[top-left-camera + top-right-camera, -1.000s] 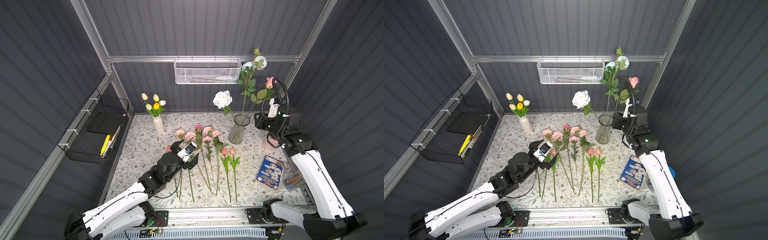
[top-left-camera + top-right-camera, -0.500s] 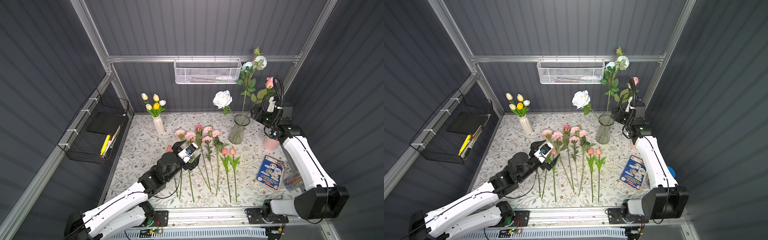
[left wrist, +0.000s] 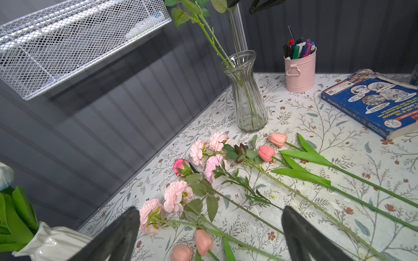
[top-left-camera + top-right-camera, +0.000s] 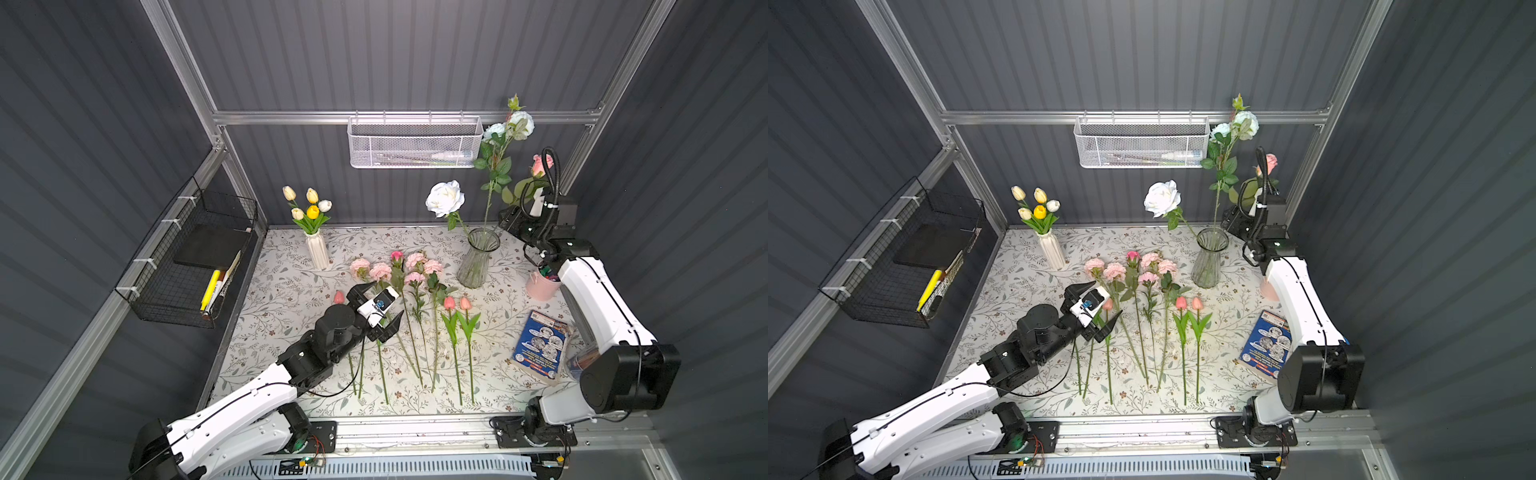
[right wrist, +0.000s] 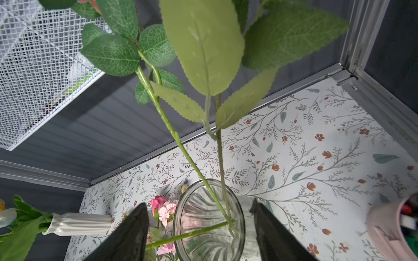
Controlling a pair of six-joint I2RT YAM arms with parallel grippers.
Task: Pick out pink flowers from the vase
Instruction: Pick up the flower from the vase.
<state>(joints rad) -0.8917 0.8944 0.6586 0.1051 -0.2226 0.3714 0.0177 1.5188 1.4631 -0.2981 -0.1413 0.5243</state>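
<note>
My left arm [image 4: 241,405] reaches out from its base at the front, elbow bent, and its wrist carries my left gripper [image 4: 388,298] forward high above the surface, pointing toward the back, the two black fingers [image 3: 122,228] spread as wide as they go. My right arm [image 4: 602,307] climbs steeply from its base at the front right, folds at the dark elbow joint and stretches into the far right corner. There my right gripper [image 5: 199,202] is raised and tipped downward, jaws well apart and clamped on nothing.
</note>
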